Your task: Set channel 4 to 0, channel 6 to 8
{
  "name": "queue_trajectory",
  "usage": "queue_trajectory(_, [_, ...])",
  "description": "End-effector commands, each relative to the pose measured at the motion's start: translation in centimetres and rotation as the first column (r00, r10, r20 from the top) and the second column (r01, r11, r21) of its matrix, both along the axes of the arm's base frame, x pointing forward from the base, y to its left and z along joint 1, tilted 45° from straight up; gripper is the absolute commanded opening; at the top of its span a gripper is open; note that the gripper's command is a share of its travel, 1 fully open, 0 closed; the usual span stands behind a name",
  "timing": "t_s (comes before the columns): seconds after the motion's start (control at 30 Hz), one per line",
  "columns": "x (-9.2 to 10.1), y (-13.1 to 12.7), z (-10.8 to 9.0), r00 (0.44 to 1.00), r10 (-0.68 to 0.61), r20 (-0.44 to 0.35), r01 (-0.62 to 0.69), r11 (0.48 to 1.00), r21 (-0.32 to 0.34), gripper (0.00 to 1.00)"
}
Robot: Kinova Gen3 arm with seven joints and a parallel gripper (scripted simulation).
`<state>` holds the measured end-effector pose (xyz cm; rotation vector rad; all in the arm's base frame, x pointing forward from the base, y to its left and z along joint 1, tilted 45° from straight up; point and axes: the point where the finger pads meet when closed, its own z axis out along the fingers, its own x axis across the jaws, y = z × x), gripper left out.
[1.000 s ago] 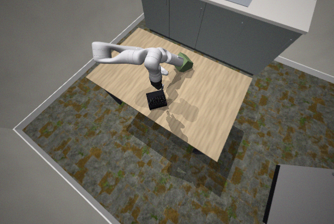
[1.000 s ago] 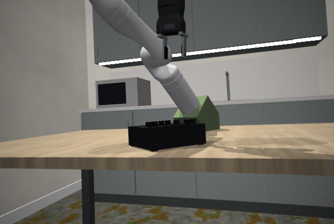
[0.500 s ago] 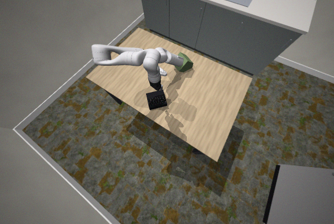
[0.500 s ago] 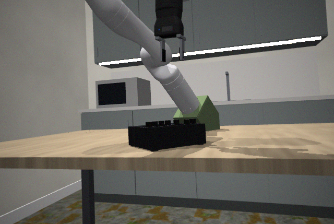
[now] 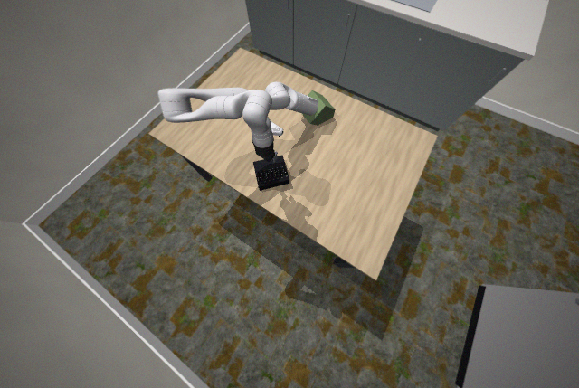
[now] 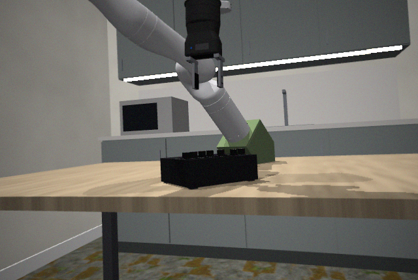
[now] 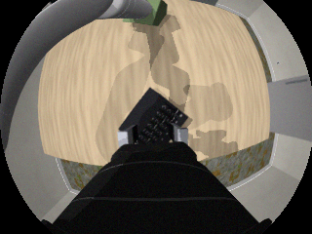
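Observation:
The lighting desk point(image 6: 209, 170) is a black box standing on the wooden table, with a row of several black fader caps point(image 6: 212, 152) sticking up from its top. It also shows in the overhead view point(image 5: 270, 175) and in the wrist view point(image 7: 156, 120). My gripper point(image 6: 206, 74) hangs well above the desk, pointing straight down, open and empty. In the overhead view the gripper point(image 5: 267, 154) is over the desk's far edge. The fader levels and scale marks are too small to read.
A green house-shaped block point(image 6: 253, 141) stands on the table behind the desk, at the arm's base. The table's near edge point(image 6: 209, 202) runs just in front of the desk. Kitchen cabinets and a microwave point(image 6: 151, 115) stand beyond the table.

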<state>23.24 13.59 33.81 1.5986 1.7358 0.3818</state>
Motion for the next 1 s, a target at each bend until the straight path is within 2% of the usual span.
queue_trajectory(0.0, [1.2,-0.9,-1.0,0.999,0.014,-0.03,-0.014,1.0,0.004,1.0])
queue_trajectory(0.17, [2.1,-1.3,-1.3,0.999,0.037,-0.03,-0.037,0.999,0.001,1.0])
queue_trajectory(0.97, [2.3,-1.4,-1.4,0.999,0.044,-0.029,-0.044,0.999,-0.001,1.0])
